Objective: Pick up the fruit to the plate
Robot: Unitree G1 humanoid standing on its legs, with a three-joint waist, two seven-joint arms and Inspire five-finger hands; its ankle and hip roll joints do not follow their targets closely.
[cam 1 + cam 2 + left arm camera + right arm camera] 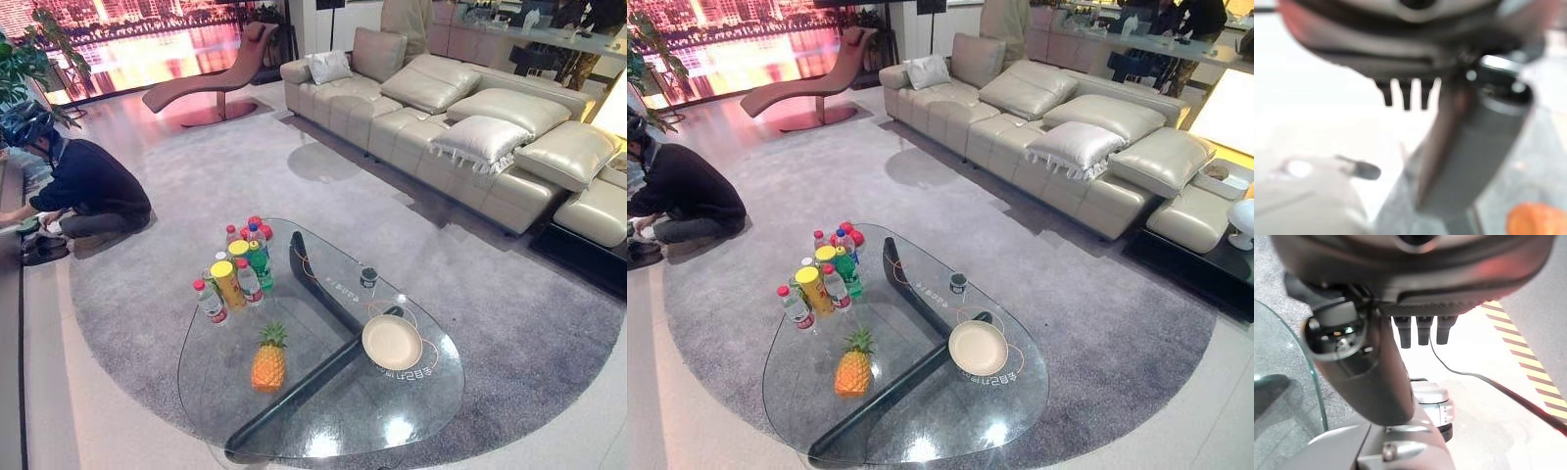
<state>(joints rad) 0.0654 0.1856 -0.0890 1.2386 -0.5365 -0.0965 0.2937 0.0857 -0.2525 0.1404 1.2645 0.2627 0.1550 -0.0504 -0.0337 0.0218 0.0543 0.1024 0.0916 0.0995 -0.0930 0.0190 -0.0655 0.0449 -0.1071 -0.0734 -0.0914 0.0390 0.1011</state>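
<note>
Glass forms the top of the low coffee table (411, 406), a rounded triangle on a dark Y-shaped base, standing on a grey rug (216, 186). The pineapple (268, 360) lies on its side on the glass toward the table's near left side, leafy crown pointing away, touched by nothing. The cream plate (392, 342) lies well apart from it on the right part of the table, with nothing on it. Behind the pineapple a cluster of bottles and cans (235, 266) stands near the table's far left corner, and a small dark cup (368, 278) sits between that cluster and the plate.

Beyond the table the eye views show a beige leather sofa (460, 117) with cushions, a curved lounge chair (211, 78) farther back, and a person (83, 191) in dark clothes crouching at the rug's left edge.

The left wrist view shows the left hand (1405, 93) as a dark bulk with short fingertips poking out past it; an orange patch, likely the pineapple, shows at a corner, blurred. The right wrist view shows the right hand (1420, 330) the same way, beside the table's curved glass edge. For both hands, whether the fingers are spread or curled cannot be told.
</note>
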